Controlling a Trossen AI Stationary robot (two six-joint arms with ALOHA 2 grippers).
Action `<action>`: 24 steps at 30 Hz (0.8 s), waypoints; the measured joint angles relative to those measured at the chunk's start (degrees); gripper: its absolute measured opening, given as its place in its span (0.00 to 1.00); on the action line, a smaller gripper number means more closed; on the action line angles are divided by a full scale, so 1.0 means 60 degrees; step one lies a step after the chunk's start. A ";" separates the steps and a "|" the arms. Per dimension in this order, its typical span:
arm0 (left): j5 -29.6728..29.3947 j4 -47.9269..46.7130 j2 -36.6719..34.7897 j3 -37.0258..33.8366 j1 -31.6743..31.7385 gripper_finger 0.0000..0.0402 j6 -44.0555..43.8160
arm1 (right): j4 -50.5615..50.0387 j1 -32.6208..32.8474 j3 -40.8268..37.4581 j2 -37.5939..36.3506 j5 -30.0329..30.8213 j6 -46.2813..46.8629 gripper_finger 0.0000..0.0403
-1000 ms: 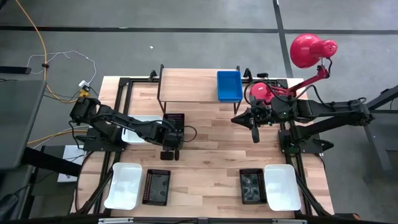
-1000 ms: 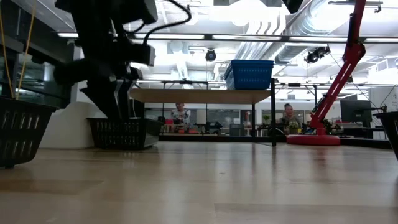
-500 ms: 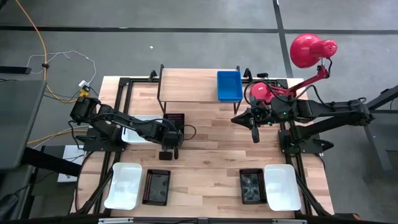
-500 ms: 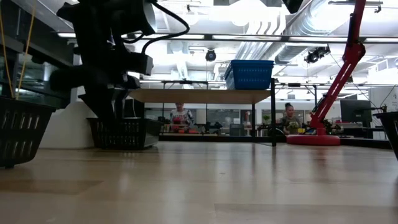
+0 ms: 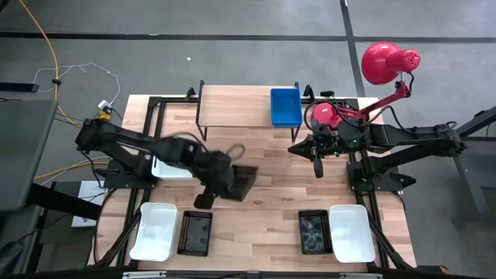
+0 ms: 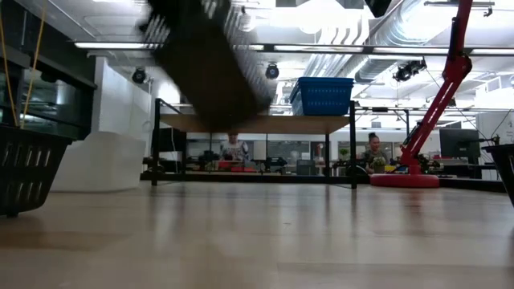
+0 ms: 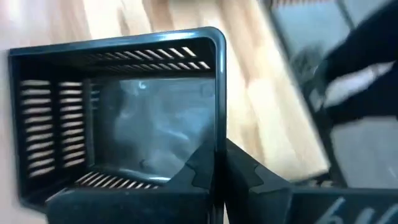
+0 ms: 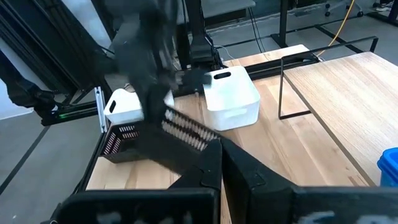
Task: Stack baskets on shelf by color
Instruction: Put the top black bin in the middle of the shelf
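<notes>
At table centre, left gripper [image 5: 232, 184] is clamping 1 black slatted plastic basket [image 5: 242, 181] aloft; next, carrying toward wooden-topped metal-legged shelf [image 5: 236, 105] at 12 o'clock.

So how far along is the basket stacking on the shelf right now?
Done: one blue basket sits on the shelf. In hand: the left gripper carries a black basket off the table. Left: two black and three white baskets remain below; right gripper waits.
</notes>
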 joint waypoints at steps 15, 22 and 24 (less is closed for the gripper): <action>-0.5071 -0.2940 0.1226 0.4867 0.1398 0.00 0.1703 | -0.0025 0.0000 0.0002 0.0000 0.0146 -0.0073 0.00; -0.5883 -0.2940 0.2736 0.4863 0.1935 0.00 0.1872 | -0.0022 0.0000 0.0004 0.0000 0.0146 0.0000 0.00; -0.6101 -0.2882 0.3096 0.4863 0.2018 0.00 0.1974 | -0.0022 0.0000 0.0004 0.0000 0.0146 0.0000 0.00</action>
